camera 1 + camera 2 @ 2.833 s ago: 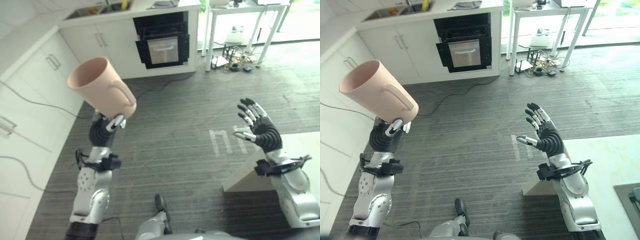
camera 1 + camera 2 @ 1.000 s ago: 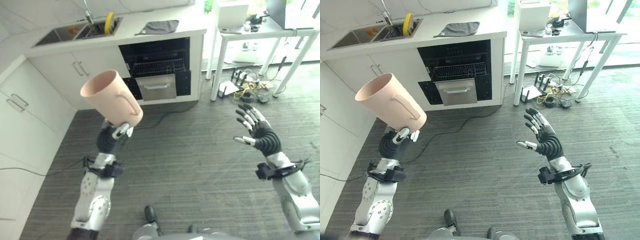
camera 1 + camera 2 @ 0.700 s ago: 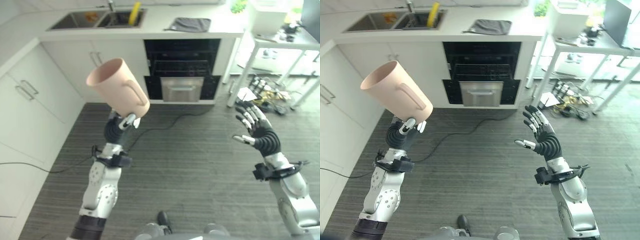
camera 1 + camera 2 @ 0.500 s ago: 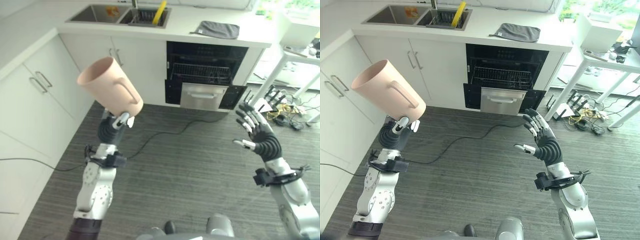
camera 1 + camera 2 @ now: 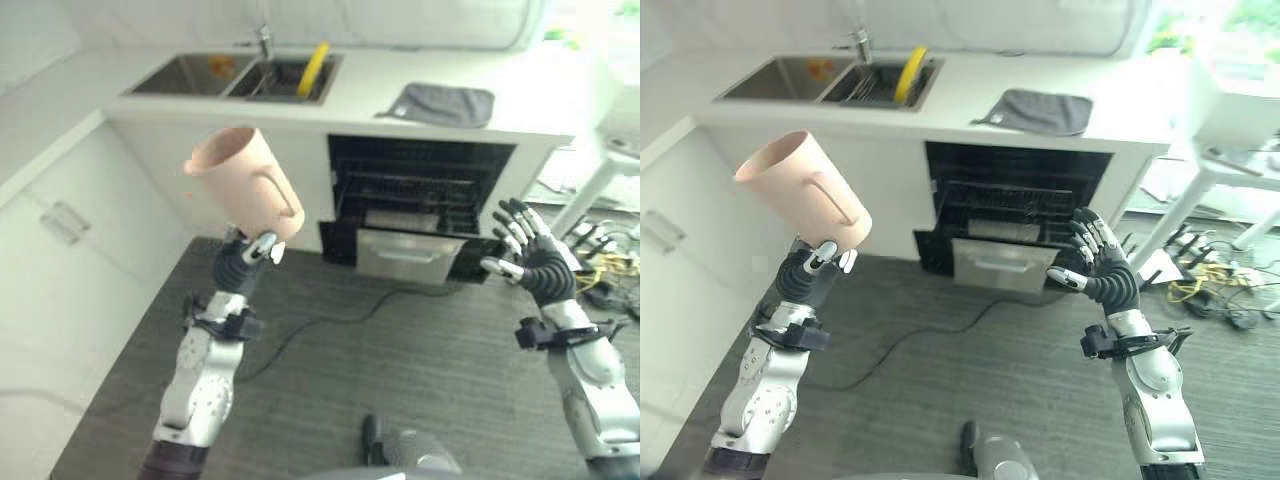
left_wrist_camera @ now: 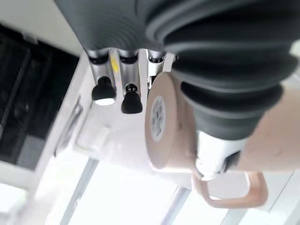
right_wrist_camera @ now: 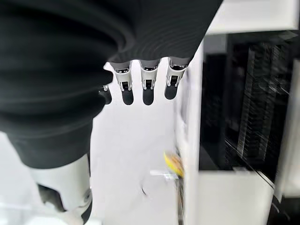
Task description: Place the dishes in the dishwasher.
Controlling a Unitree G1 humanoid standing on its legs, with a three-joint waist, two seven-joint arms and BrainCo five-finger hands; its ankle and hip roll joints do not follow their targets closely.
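Left eye view: the left hand (image 5: 247, 257) is holding the pink mug (image 5: 246, 187) up at about counter height, fingers wrapped around its base, mouth tilted up and away. The dishwasher (image 5: 420, 205) sits open under the counter, well ahead, with its door (image 5: 412, 256) down.

Right eye view: the right hand (image 5: 1102, 270) is empty, fingers spread, out toward the rack (image 5: 1015, 205) (looks ready to steady something). A yellow dish (image 5: 910, 72) sits in the sink (image 5: 790, 78), and a grey cloth (image 5: 1036, 109) lies on the counter.

Left wrist view: the fingers (image 6: 104, 91) clamp the mug's bottom end, handle sticking out free.

Right wrist view: straight fingers (image 7: 147, 90), nothing held.

My take: get closer first, then lower the mug and flip it mouth down before setting it in the rack. Only 1 hand grips it by the base, so go slow.
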